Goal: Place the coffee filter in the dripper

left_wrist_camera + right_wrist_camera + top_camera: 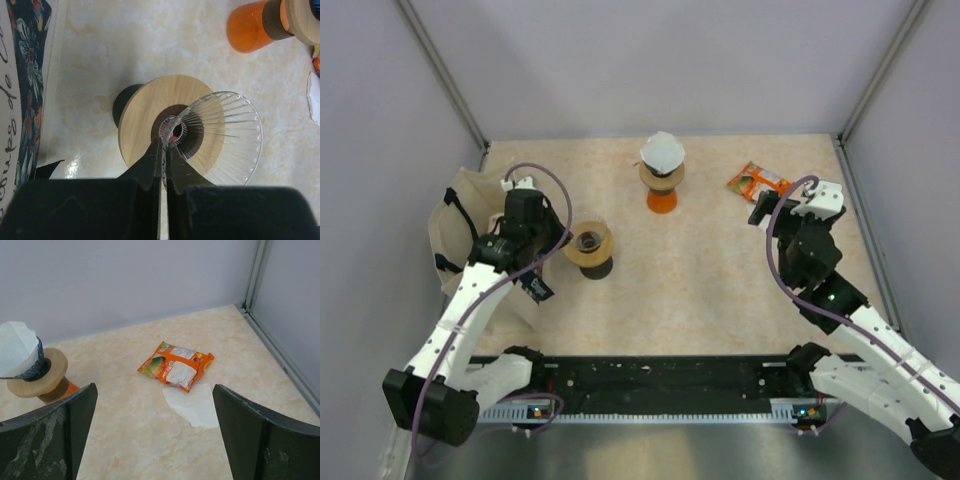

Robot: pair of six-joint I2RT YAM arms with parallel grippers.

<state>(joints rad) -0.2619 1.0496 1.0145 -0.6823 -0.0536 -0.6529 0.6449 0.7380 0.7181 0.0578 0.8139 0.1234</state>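
Coffee filter (192, 405) — flat, white, fan-shaped paper — lies on the table (125, 440) right against the orange snack packet (176, 365). We have our right gripper (154, 390) near it, fingers spread wide — our left gripper (163, 150) pinches the clear ribbed dripper (230, 135) over its wooden collar (140, 120).

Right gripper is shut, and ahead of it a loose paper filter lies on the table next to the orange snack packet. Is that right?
Not quite. The right gripper is open, its jaws set wide apart, as the right wrist view shows. The rest holds: ahead of it the loose paper filter lies on the table next to the orange snack packet.
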